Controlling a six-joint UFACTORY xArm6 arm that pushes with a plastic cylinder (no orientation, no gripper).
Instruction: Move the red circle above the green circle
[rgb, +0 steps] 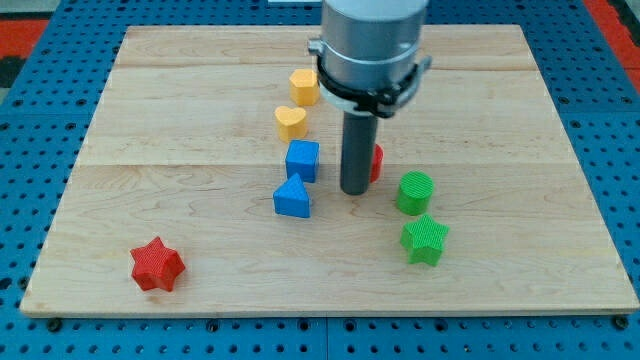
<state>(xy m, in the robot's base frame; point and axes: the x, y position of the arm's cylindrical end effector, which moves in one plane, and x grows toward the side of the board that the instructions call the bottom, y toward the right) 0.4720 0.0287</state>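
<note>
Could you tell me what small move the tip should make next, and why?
Probably a short push toward the view's right: my tip sits just left of the red circle, which lies up-left of the green circle, not yet directly above it.

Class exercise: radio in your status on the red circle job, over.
My tip down, left of green circle. Red circle mostly hidden behind rod, upper left of green circle. Nothing between them.

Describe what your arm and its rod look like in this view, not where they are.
My arm shows as a wide grey metal cylinder entering from the view's top, ringed by a dark clamp band with small lugs at its sides. Below it hangs the end effector: a straight, smooth dark rod, much narrower, ending at my tip. No cables, labels or markings are visible.
</note>
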